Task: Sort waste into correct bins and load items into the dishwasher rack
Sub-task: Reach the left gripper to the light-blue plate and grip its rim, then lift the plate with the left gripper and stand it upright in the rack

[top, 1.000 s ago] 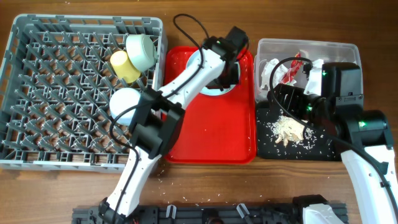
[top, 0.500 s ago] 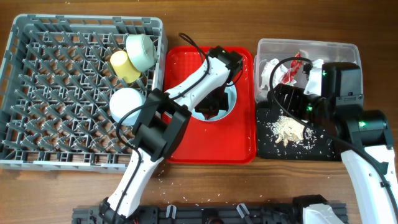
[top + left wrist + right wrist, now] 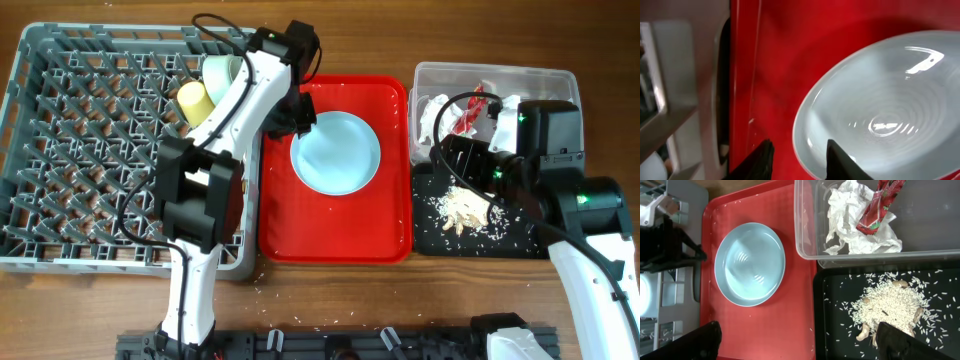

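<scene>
Currently: left gripper [image 3: 799, 149] parted, empty, at plate [image 3: 880, 112] rim on red tray [image 3: 775, 55], likely to rack it; right gripper [image 3: 802, 342] wide, empty.

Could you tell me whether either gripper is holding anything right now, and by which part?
Nothing is held. The left gripper is open at the rim of the plate, which lies on the red tray; the right gripper hangs open, empty.
</scene>
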You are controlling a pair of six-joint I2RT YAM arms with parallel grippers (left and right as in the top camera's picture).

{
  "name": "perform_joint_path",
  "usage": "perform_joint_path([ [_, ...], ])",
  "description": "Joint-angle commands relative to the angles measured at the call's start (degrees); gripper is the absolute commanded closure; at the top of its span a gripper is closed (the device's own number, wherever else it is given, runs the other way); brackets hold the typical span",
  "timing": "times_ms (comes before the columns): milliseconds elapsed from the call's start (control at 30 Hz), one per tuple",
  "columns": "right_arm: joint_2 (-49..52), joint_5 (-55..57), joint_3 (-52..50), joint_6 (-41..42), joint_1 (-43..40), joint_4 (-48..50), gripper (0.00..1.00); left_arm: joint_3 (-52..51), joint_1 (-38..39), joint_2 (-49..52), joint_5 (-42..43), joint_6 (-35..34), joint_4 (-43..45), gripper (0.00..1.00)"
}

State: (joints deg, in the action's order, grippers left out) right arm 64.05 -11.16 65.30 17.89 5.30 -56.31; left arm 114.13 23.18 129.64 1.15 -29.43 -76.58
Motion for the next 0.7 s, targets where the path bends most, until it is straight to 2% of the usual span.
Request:
perform_joint_path([
  [0,-0.61,-0.59,0.26,0.20,-0.13,0.13,0.00,-4.81,0.52,-0.09,-3.17,0.00,4.31,0.65],
  [100,-0.61,-0.59,0.26,0.17,-0.13,0.13,0.00,-10.16,0.63,-0.09,-2.54,-2.51,9.66,0.65],
  [300,-0.61,-0.57,0.26,0.17,-0.13,0.13,0.00,-17.86,3.80,-0.09,0.46,-2.75,19.19,0.66],
  [467,-0.61,-0.59,0.26,0.17,-0.13,0.13,0.00,-18.78,4.35,-0.09,-0.66,-2.54,20.65,0.66],
  [533,-0.61,-0.57,0.26,0.17,-0.13,0.13,0.00,-18.78,4.35,-0.09,-1.11,-2.51,20.63,0.52],
  [567,-0.63,-0.59,0.26,0.20,-0.13,0.13,0.00,-18.78,4.35,-0.09,-1.51,-2.51,20.63,0.52],
  [633,-0.61,-0.59,0.26,0.20,-0.13,0.13,0.00,-18.78,4.31,-0.09,-2.54,-2.54,20.70,0.62],
  [667,-0.61,-0.59,0.26,0.20,-0.13,0.13,0.00,-18.78,4.31,-0.09,-2.49,-2.54,20.63,0.72],
])
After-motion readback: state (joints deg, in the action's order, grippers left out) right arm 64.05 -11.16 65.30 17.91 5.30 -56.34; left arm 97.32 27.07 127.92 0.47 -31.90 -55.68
